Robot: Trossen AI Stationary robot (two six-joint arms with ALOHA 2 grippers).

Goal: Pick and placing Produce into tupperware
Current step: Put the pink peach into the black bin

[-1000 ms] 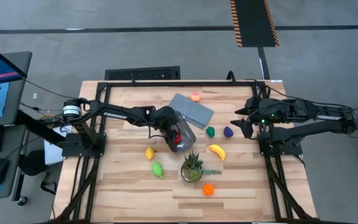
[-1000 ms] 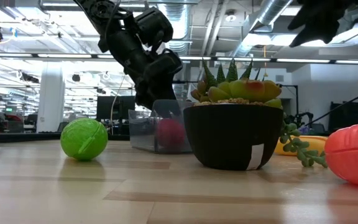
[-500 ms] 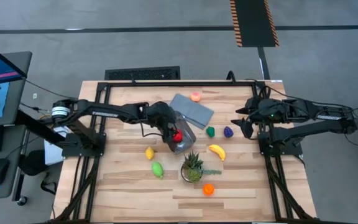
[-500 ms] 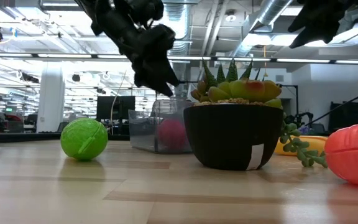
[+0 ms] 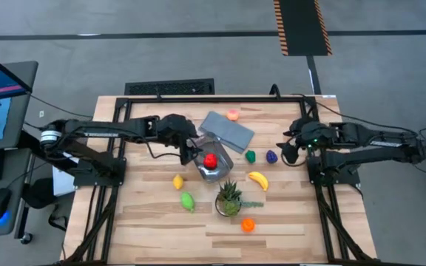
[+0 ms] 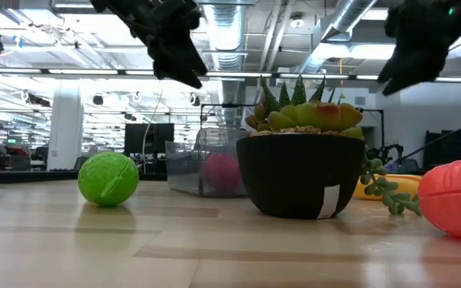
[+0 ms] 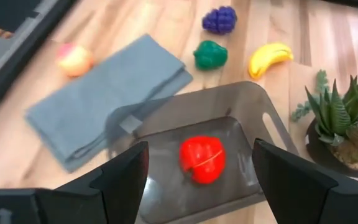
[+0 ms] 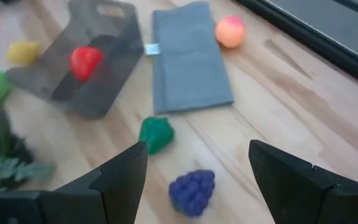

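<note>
The clear tupperware (image 5: 220, 168) stands mid-table with one red piece of produce (image 5: 211, 160) lying on its floor (image 7: 201, 158). My left gripper (image 5: 193, 153) hangs open and empty above the tub's left side, well clear of it (image 6: 178, 60). My right gripper (image 5: 285, 152) is open and empty in the air, just right of the purple grapes (image 5: 272, 157). The grapes (image 8: 192, 191) and a dark green piece (image 8: 156, 135) lie on the wood ahead of its fingers. A yellow banana (image 5: 257, 179) lies nearer the front.
A potted spiky plant (image 5: 228, 198) stands just in front of the tub. A flat grey-blue piece (image 5: 228, 130) lies behind it, with a peach-coloured fruit (image 5: 232, 114) beyond. A yellow piece (image 5: 177, 181), a green one (image 5: 188, 200) and an orange one (image 5: 248, 224) lie toward the front.
My left gripper has risen out of the tupperware and drawn back toward the table's left edge, still open. The red piece stays on the tub's floor. My right gripper has sunk a little toward the table near the grapes.
</note>
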